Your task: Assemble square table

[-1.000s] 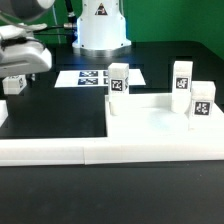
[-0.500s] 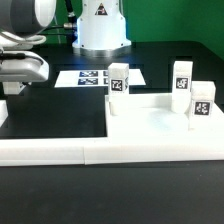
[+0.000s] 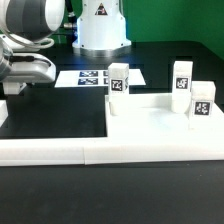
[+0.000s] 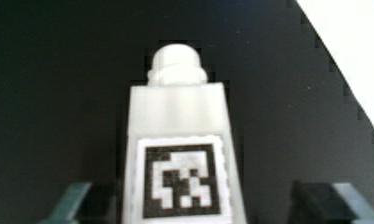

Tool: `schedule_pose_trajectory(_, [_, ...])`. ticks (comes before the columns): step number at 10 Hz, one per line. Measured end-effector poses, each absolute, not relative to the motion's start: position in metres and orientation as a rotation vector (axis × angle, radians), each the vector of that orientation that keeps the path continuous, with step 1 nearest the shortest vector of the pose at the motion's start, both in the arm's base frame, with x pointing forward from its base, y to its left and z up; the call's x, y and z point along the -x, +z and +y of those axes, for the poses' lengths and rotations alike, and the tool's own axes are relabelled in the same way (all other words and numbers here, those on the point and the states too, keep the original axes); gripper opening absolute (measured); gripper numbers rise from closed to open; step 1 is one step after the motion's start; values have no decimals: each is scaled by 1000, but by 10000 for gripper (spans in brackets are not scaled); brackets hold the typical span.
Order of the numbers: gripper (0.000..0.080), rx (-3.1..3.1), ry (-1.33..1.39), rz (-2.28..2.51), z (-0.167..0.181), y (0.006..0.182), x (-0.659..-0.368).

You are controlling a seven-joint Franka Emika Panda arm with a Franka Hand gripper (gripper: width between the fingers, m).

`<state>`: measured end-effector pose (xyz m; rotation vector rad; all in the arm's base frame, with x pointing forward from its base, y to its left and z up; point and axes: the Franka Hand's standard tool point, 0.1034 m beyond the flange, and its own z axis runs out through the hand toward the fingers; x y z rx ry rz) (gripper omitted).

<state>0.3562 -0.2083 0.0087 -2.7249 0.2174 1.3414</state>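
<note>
Leg post [image 4: 177,140] tag up, between the open hand's [image 4: 189,205] fingers, ungripped

The leg [image 4: 177,130] and slab [image 3: 160,122] look like smooth matt white plastic; the table [image 3: 40,110] is matt black.

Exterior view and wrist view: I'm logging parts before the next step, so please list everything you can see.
slab: 1, white, toward the exterior view's right
upright legs: 3, white with black-white tags, at the slab
lying leg: 1, white, tagged, on the table below the claw
border wall: 1, white, along the front
marker board: 1, black-white, flat behind the slab
table: 1, black
arm: 1, grey-white, at the exterior view's left
claw: 1, dark, open, with a finger on either side of the lying leg, apart from it
</note>
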Motion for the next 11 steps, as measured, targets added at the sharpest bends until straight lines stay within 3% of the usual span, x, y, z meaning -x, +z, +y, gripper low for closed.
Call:
schedule_pose_trajectory(1, [287,2725,1342,217,-208,9,-356])
schedule_pose_trajectory(8, [291,2724,1342,215,-208,11,-358])
schedule_pose_trajectory(11, [291,2749,1262,200,-193,82,-398])
